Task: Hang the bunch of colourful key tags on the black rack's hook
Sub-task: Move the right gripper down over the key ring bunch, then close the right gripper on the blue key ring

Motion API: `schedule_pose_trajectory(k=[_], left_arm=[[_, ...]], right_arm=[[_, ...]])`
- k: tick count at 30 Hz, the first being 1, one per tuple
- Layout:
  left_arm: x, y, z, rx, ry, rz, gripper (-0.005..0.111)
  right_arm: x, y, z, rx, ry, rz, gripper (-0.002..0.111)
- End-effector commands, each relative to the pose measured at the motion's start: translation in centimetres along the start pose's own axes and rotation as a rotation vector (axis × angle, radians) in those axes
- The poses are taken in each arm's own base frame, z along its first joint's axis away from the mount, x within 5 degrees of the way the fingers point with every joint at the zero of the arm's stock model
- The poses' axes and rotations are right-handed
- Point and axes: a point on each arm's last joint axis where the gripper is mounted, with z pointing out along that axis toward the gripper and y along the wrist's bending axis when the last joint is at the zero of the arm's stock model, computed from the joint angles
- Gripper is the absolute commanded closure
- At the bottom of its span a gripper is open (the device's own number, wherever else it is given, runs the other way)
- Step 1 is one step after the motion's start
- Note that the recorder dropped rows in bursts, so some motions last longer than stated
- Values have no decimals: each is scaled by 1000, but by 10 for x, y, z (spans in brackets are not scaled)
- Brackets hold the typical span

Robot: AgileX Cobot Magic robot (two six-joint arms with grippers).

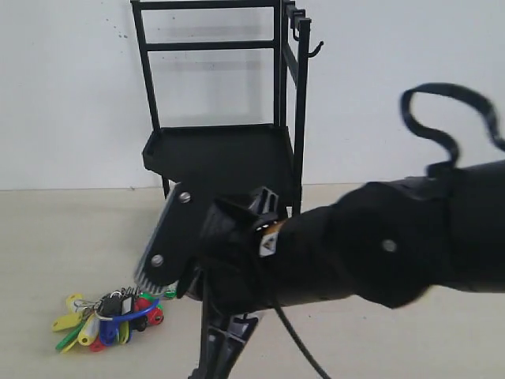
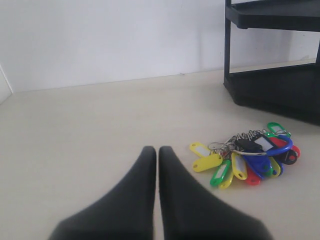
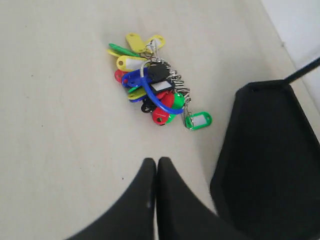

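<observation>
The colourful key tag bunch [image 1: 106,316] lies flat on the pale surface, left of and in front of the black rack [image 1: 221,150]. The hook [image 1: 317,49] juts from the top of the rack's front upright and is bare. My right gripper [image 1: 156,272] reaches across from the right and hovers just above and right of the bunch. In the right wrist view this gripper [image 3: 156,161] is shut and empty, with the bunch [image 3: 150,85] a short way ahead. My left gripper [image 2: 157,149] is also shut and empty, and the bunch [image 2: 250,157] lies beside it, apart.
The right arm [image 1: 379,245] fills the lower right of the exterior view and hides the rack's lower tier. Like hooks [image 1: 296,16] sit on the top rail. The rack's lower tray [image 3: 265,150] is close beside the right gripper. A white wall [image 1: 71,87] stands behind.
</observation>
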Motion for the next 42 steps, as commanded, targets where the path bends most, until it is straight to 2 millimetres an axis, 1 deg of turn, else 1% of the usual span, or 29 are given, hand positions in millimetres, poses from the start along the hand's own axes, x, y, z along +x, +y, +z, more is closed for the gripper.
schedule_pose_trajectory(k=[1, 3, 6, 10, 11, 12, 14, 17, 19, 21, 23, 27, 30, 31, 33, 37, 40, 42], left_arm=[[-1, 0, 0, 1, -7, -4, 102], [-1, 0, 0, 1, -7, -4, 102], [-1, 0, 0, 1, -7, -4, 102], [-1, 0, 0, 1, -7, -4, 102], [-1, 0, 0, 1, -7, -4, 102], [-1, 0, 0, 1, -7, -4, 102], [-1, 0, 0, 1, -7, -4, 102], [-1, 0, 0, 1, -7, -4, 102], [-1, 0, 0, 1, -9, -4, 102], [-1, 0, 0, 1, -9, -4, 102], [-1, 0, 0, 1, -9, -4, 102], [-1, 0, 0, 1, -9, -4, 102], [-1, 0, 0, 1, -9, -4, 102], [-1, 0, 0, 1, -7, -4, 102], [-1, 0, 0, 1, -7, -4, 102], [-1, 0, 0, 1, -7, -4, 102], [-1, 0, 0, 1, -9, -4, 102], [-1, 0, 0, 1, -9, -4, 102]], right_arm=[[-9, -6, 28, -34, 23, -113, 109], [-11, -8, 40, -38, 29, -115, 107], [-12, -10, 53, -41, 38, -170, 97], [-9, -9, 71, -62, 57, -262, 75], [-9, -7, 76, -67, 59, -285, 70], [-9, -6, 81, -70, 57, -315, 68], [-13, -1, 89, -75, 50, -360, 68], [-23, 7, 102, -72, 24, -411, 68], [-28, 10, 111, -75, 14, -421, 68], [-32, 9, 122, -69, 6, -422, 68], [-33, 8, 131, -73, 8, -418, 68], [-31, 9, 149, -103, 41, -464, 68], [-27, 8, 156, -109, 86, -505, 68], [-23, 6, 157, -105, 129, -545, 68], [-18, 1, 157, -76, 194, -567, 68], [-12, -13, 157, -36, 204, -539, 68], [-5, -15, 162, -40, 219, -531, 68], [-5, -13, 165, -38, 207, -534, 68]])
